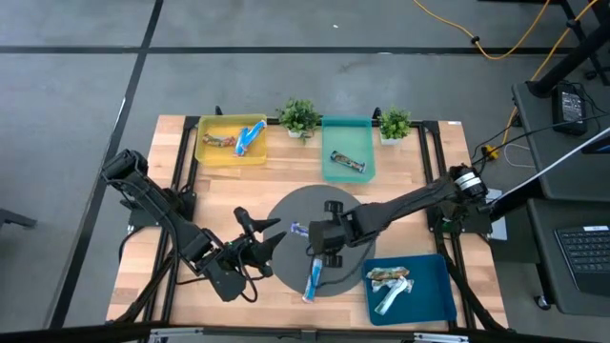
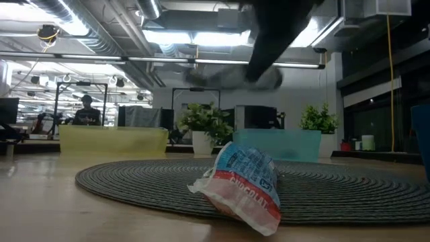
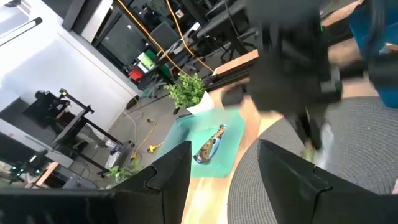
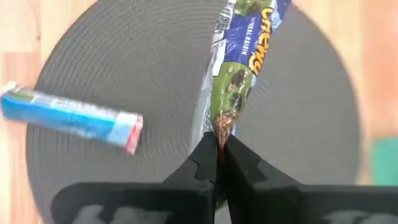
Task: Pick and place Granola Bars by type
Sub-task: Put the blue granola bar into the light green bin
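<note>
Bright, even light falls on the table (image 1: 286,171) from above, and shadows under the arms are soft. In the low view, long ceiling lamps (image 2: 181,37) glow white and glare a little. The bar (image 2: 242,188) close to that camera looks sharp, but the dark arm (image 2: 275,40) above it is a blurry smear. In the left wrist view, the other arm (image 3: 292,56) is fuzzy too.

Blue-and-white bar (image 4: 239,68) over a grey ribbed mat (image 4: 112,62); yellow, teal, blue trays
</note>
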Motion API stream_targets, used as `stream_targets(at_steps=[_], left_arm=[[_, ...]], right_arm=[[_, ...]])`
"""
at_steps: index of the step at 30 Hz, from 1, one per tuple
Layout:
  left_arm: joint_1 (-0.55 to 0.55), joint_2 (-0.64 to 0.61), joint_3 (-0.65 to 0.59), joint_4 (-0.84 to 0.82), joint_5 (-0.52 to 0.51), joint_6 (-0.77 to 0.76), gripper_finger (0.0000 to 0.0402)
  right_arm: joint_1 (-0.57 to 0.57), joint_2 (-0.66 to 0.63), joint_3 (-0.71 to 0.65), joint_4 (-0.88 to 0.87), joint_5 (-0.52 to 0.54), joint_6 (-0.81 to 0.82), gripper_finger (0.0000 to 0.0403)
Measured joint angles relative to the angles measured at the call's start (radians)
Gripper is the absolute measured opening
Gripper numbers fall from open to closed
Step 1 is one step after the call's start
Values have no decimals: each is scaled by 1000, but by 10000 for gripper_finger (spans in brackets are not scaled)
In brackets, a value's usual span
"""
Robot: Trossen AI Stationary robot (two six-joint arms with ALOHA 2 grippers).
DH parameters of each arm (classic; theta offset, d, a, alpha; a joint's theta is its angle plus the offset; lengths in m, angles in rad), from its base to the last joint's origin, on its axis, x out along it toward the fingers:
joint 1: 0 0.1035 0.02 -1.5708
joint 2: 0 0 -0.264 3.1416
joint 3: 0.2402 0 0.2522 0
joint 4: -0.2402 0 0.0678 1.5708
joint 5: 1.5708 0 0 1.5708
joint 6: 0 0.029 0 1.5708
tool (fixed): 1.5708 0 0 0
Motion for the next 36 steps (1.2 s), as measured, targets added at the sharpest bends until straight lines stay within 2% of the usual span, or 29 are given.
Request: stream_targets(at_steps=[7, 10, 14, 21, 28, 36], left_arm=[[-12, 0, 0, -7, 1, -26, 177], [-14, 0, 0, -6, 1, -28, 177], [-14, 0, 0, -6, -2, -42, 177], [-11, 0, 0, -7, -3, -42, 177], [-11, 0, 0, -6, -4, -42, 177], [-11, 0, 0, -6, -6, -41, 177]], right_arm=[[58, -135, 26, -197, 112, 85, 33], [67, -217, 25, -271, 170, 138, 29], [69, -328, 23, -295, 216, 166, 12], [55, -459, 23, -319, 288, 186, 25], [-63, -506, 22, -363, 294, 172, 12], [-307, -509, 21, -376, 166, 100, 24]])
